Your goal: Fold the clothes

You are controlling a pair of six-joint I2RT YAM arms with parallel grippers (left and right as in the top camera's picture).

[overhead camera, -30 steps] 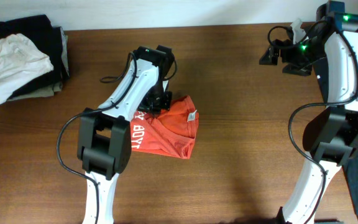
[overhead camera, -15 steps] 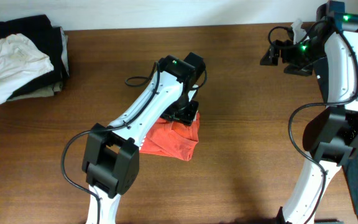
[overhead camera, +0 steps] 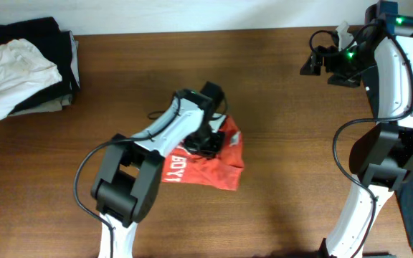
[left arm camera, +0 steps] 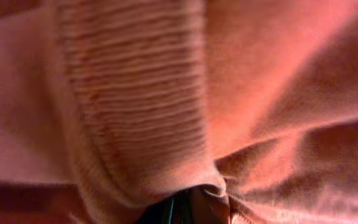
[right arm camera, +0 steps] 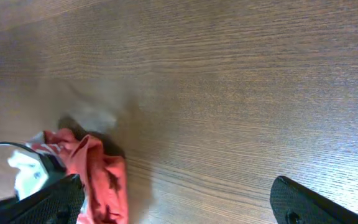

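A red-orange T-shirt (overhead camera: 210,163) with white lettering lies bunched at the middle of the brown table. My left gripper (overhead camera: 210,143) is down on its top edge, shut on a fold of the shirt. In the left wrist view the red cloth (left arm camera: 185,87) with a ribbed hem fills the frame and wraps over the jaws. My right gripper (overhead camera: 320,62) is raised at the far right back, open and empty. In the right wrist view (right arm camera: 179,202) its fingers are wide apart over bare wood, with the shirt (right arm camera: 101,177) far off at lower left.
A pile of clothes (overhead camera: 24,64), black, white and beige, sits at the table's back left corner. The table's back edge (overhead camera: 192,32) meets a pale wall.
My left gripper swung right and then back toward the front, dragging the shirt's edge with it. The shirt has shifted right and shows its lettering again. The right arm has not moved.
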